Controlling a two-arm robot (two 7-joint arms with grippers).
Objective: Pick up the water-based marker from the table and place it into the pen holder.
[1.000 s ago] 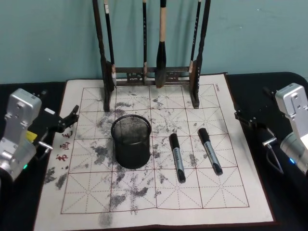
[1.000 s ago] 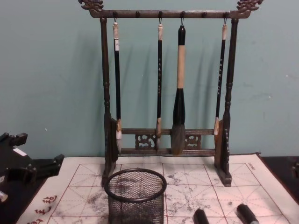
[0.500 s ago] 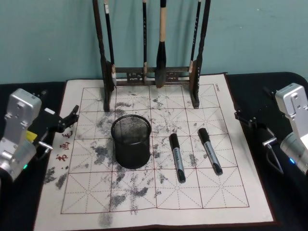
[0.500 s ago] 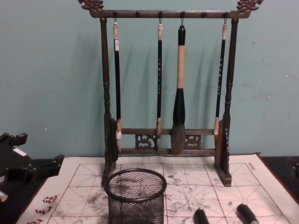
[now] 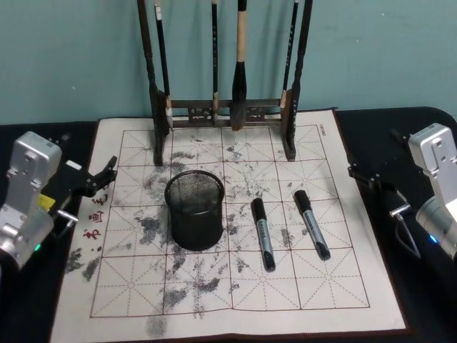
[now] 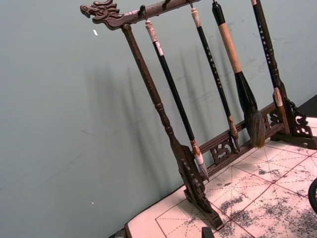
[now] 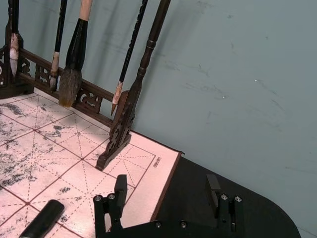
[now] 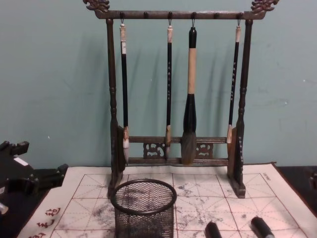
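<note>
Two pens lay flat on the mat (image 5: 335, 286): marker A (image 5: 263, 234) right of centre, marker B (image 5: 312, 224) farther right; I could not tell which was water-based. The holder (image 5: 194, 218) stood upright left of centre, near A, mouth up to receive a marker. I had the left gripper (image 5: 100, 179) at the left edge and the right gripper (image 5: 364, 175) at the right edge, both open and off the mat, leaving the approach unobstructed.

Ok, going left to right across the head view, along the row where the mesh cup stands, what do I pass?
Left gripper, open, off the mat's edge → mesh cup → first marker → second marker → right gripper, open, off the mat's other edge.
</note>
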